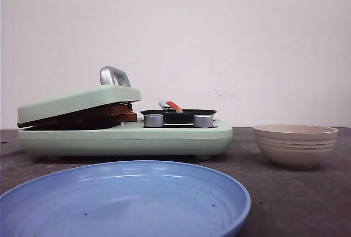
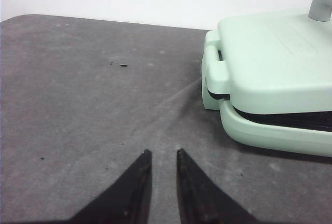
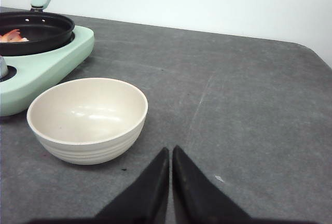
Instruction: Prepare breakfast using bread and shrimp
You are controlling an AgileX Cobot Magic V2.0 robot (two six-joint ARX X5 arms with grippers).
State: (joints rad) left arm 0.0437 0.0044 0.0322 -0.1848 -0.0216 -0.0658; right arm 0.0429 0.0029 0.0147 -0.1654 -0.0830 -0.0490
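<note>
Near: blue plate (image 1: 123, 201) up front, bare. Left gripper (image 2: 162, 156) hovers over the table with a narrow gap between its tips, holding nothing. Right gripper (image 3: 170, 154) has tips pressed together, empty, just beside the bowl (image 3: 87, 119).

Farther: bread (image 1: 96, 115) sits under the press lid (image 1: 82, 101), which rests tilted on it. Shrimp (image 3: 13, 36) lies in the black pan (image 3: 36, 29).

Likely next: left arm lifts the lid by its handle (image 1: 114, 76). Open wider first, grip the handle square, swing up along the hinge arc so the base doesn't drag.

Bright even light, soft shadows, glare on slightly blurred blue plate (image 1: 126, 204).
</note>
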